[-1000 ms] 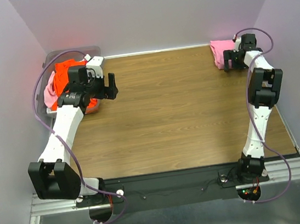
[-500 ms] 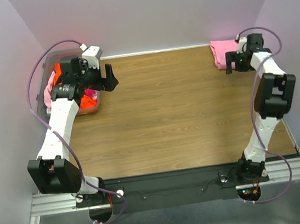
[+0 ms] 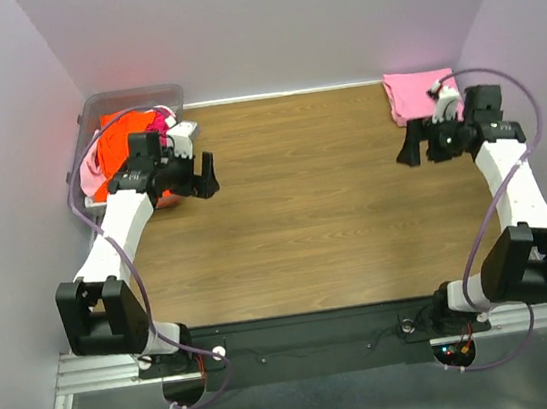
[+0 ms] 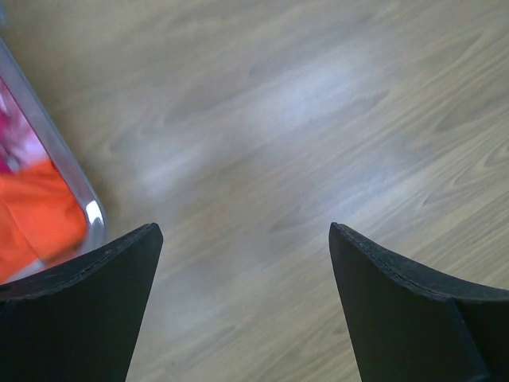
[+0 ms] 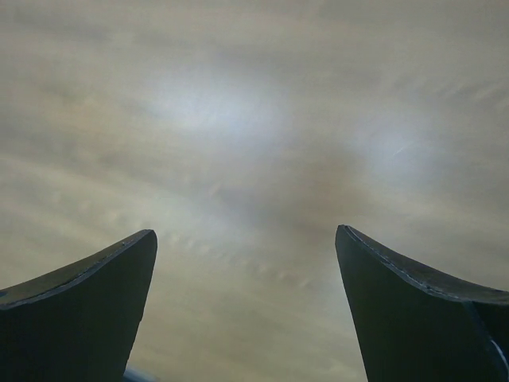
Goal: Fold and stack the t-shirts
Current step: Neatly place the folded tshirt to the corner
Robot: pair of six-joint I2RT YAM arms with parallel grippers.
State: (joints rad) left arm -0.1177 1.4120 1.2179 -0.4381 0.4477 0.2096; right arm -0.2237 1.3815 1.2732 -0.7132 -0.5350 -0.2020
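Left claw (image 3: 205, 176): my left claw is spread wide. It holds nothing. It hangs over the bare bench (image 3: 306, 220), just beside the bin (image 3: 128, 94).
Right claw (image 3: 410, 150): this one is spread wide too, with nothing in it. It is over bare wood, near the pink shirt (image 3: 409, 96) but not touching it.
Orange shirt (image 3: 122, 144): it is bunched up inside the bin.
Pale pink shirt (image 3: 90, 166): it sits at the left side of the bin, right next to the orange one.
Hot pink shirt (image 3: 158, 129): only a small bit shows in the bin, by my left arm.
Pink shirt: it lies folded on the bench in the far right corner, by the wall.
Bin: it is clear and stands in the far left corner of the bench.
Left wrist view: I see bare wood between my two dark tips, and the bin's edge with orange cloth off to the left.
Right wrist view: I see only blurry wood between my two dark tips.
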